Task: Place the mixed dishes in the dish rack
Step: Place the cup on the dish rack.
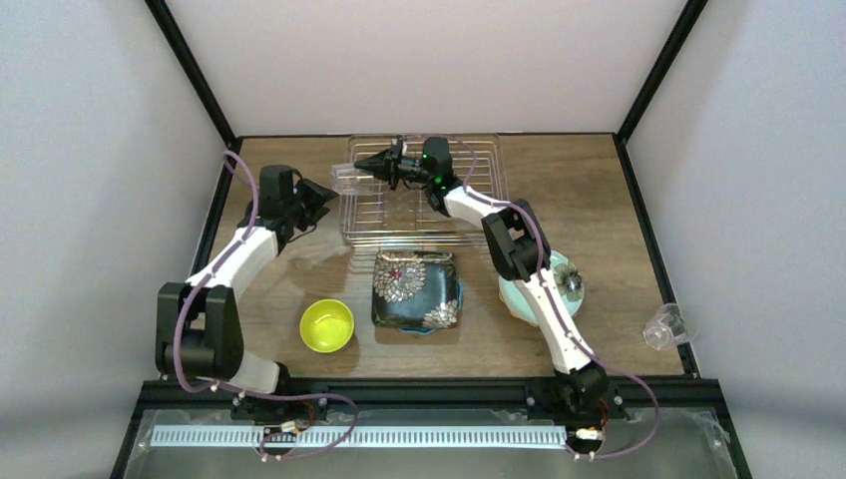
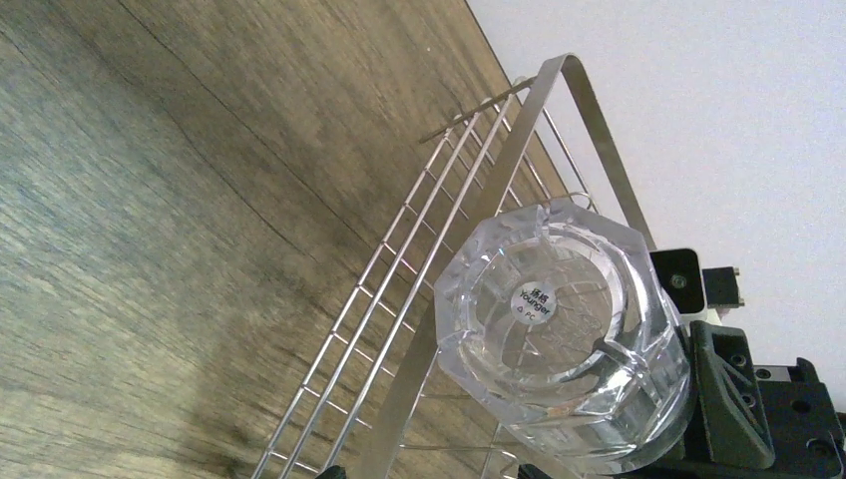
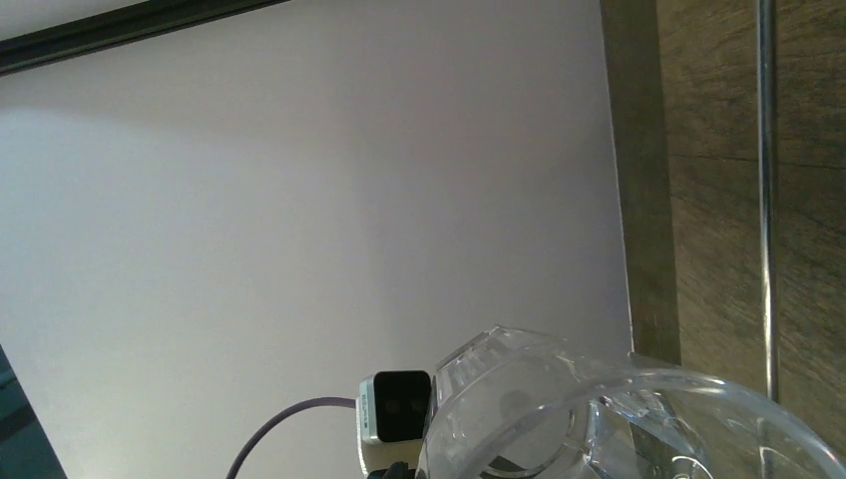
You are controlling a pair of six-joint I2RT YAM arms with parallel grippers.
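Note:
My right gripper (image 1: 361, 166) is shut on the rim of a clear glass (image 1: 344, 180), holding it on its side over the left edge of the silvery wire dish rack (image 1: 469, 225). The left wrist view shows the glass (image 2: 559, 339) base-on, above the rack's rim (image 2: 419, 349). In the right wrist view its mouth (image 3: 619, 419) fills the bottom. My left gripper (image 1: 321, 200) stands open just left of the rack, apart from the glass. A black square floral plate (image 1: 414, 289) lies in front of the rack, a yellow-green bowl (image 1: 327, 325) left of it. A mint plate (image 1: 571, 281) sits partly under my right arm.
A second clear glass (image 1: 666, 326) lies at the table's right edge. A teal rim (image 1: 460, 297) shows under the black plate. The black enclosure frame and pale walls close in the back and both sides.

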